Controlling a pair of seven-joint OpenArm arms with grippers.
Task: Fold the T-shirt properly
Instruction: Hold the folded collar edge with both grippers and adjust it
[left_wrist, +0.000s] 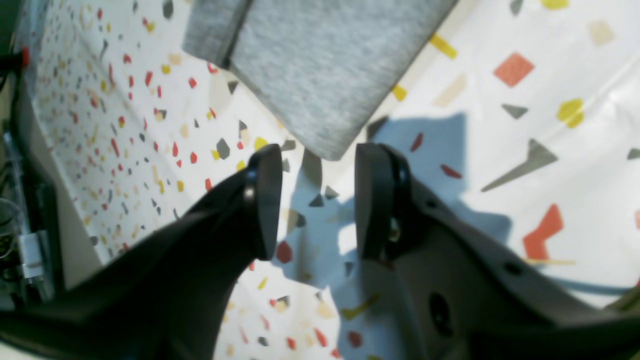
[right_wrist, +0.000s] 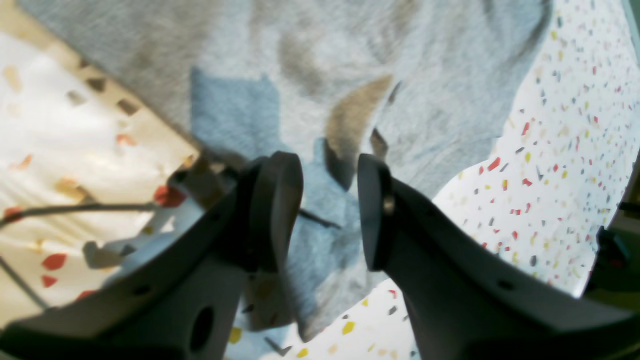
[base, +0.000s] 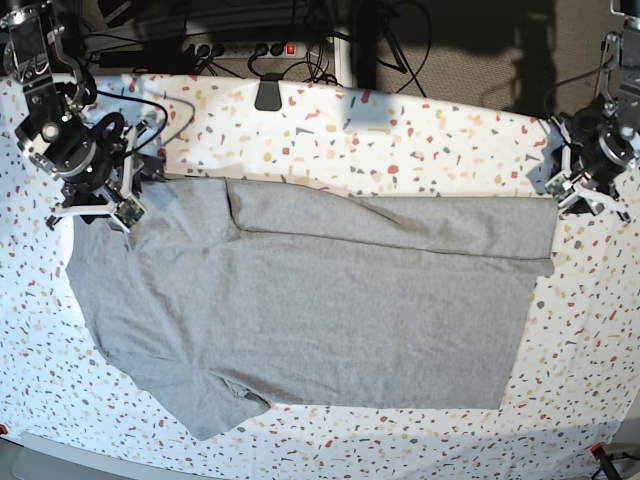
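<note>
Speckled bench (base: 420, 150) | T-shirt (base: 320, 310) flat, far edge folded over | left claw (left_wrist: 317, 200) and right claw (right_wrist: 330, 210) both agape, empty | between folds; next, likely regrasp near edge.

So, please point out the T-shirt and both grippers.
T-shirt (base: 330, 320), base view, middle of the body.
Left gripper (left_wrist: 318, 200), left wrist view, between fingertips.
Right gripper (right_wrist: 330, 210), right wrist view, between fingertips.
</note>
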